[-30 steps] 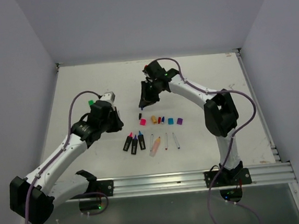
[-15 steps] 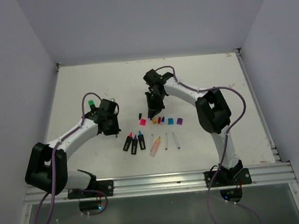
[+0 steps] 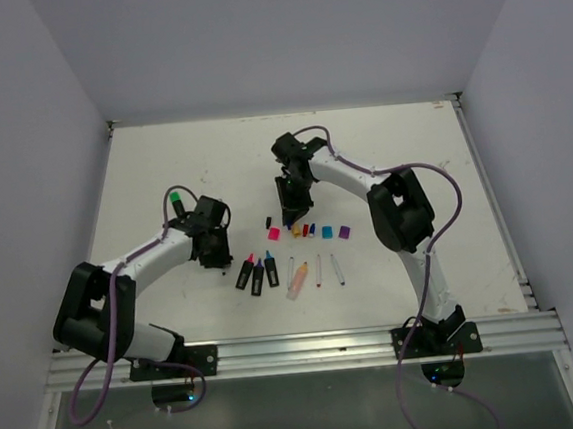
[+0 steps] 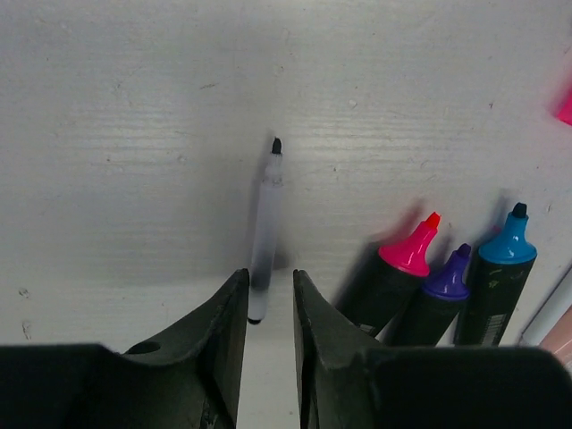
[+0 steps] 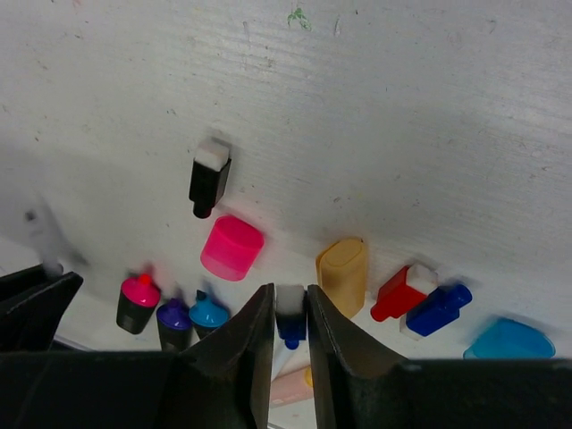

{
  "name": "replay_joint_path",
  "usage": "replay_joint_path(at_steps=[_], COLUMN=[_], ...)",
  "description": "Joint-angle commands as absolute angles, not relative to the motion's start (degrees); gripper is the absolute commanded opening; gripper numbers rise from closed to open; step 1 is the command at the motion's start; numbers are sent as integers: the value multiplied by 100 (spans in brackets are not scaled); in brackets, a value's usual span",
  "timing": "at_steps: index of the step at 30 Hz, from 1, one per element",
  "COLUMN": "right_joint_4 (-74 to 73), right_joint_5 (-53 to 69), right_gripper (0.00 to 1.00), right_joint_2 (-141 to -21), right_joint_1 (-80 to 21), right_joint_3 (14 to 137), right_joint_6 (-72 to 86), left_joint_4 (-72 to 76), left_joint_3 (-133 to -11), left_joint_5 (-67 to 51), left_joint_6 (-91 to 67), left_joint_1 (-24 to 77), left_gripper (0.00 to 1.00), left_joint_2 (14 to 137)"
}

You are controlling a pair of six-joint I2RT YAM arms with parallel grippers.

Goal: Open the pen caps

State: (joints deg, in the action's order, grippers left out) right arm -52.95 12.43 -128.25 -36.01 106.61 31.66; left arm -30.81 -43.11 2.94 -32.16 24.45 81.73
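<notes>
Letting go of a blue cap [image 5: 290, 320] — that's my right claw [image 5: 290, 295]. My left claw [image 4: 268, 281] is loose, thin pen [image 4: 264, 214] at twelve o'clock.

Glossy plastic pen caps [image 5: 231, 248] lie on a matt, scuffed table [image 5: 402, 107].

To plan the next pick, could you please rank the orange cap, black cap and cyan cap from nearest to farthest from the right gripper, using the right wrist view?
1. Orange cap, just right of the right gripper.
2. Black cap, up and to the left.
3. Cyan cap, at the far right edge.
</notes>
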Motion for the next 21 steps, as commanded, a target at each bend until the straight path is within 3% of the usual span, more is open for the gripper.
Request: replay_joint_path(at_steps=[1, 5, 8, 14, 21], right_joint_4=[-5440, -5458, -5458, -5607, -5791], right_joint_5=[1116, 1134, 1151, 1055, 1072], right_gripper=[28, 34, 40, 48, 61], right_joint_2=[-12876, -12876, -12797, -12342, -11559], right_joint_1=[-3621, -3621, -3621, -3621, -3621], right_joint_3=[10898, 10986, 11065, 11276, 10916], right_joint_6=[3006, 2901, 2830, 2716, 2611], left_joint_4=[-2909, -2953, -3050, -3480, -3840], left_joint_3=[-4280, -4394, -4517, -5492, -6828], left_joint_5=[255, 307, 421, 1221, 1757], left_joint_6=[-3305, -3357, -3401, -3157, -2812], left_joint_1=[2426, 2426, 2426, 2347, 1444], left_gripper=[30, 50, 58, 64, 70], left_joint_2=[8183, 8200, 8156, 8165, 9349])
